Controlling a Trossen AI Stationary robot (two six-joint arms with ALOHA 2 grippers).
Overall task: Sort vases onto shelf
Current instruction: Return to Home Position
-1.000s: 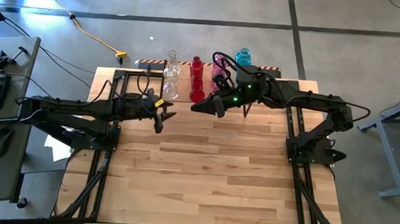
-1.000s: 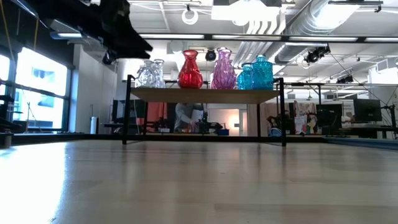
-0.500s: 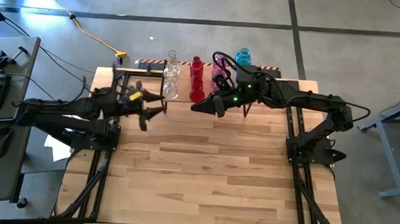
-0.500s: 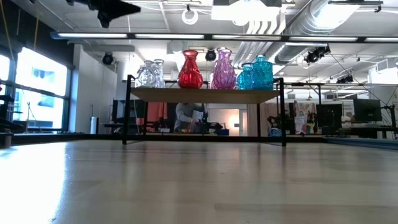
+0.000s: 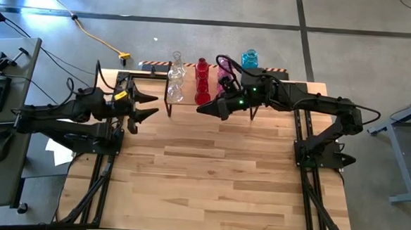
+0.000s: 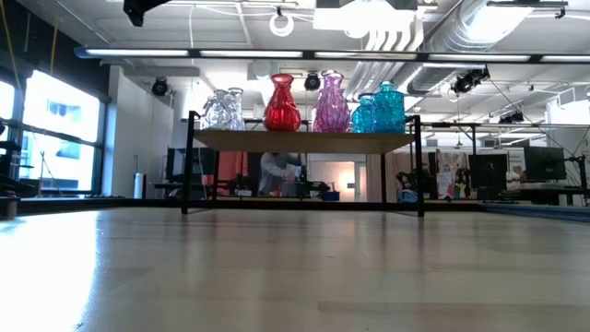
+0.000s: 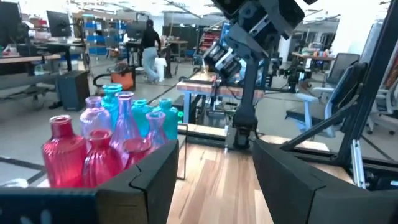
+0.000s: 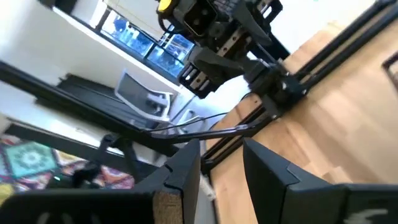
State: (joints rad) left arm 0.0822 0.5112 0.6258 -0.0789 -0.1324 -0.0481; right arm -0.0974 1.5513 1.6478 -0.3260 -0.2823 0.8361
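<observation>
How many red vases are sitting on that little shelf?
3, in one line on the shelf: far red vase, middle red vase, near red vase. The right arm covers part of the shelf, so more may be hidden.

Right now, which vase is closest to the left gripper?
The clear vase at the shelf's left front corner; red, pink, blue ones sit farther from the left gripper.

We record: shelf (image 6: 304, 140), pale wood board on black legs; clear vases (image 6: 221, 109), colourless; red vase (image 6: 282, 103), deep red, vertically ribbed; pink vase (image 6: 331, 103), pinkish-violet, twisted ribs; blue vases (image 6: 380, 107), turquoise; tabletop (image 5: 209, 178), light wooden planks; floor cable (image 5: 97, 35), yellow.
</observation>
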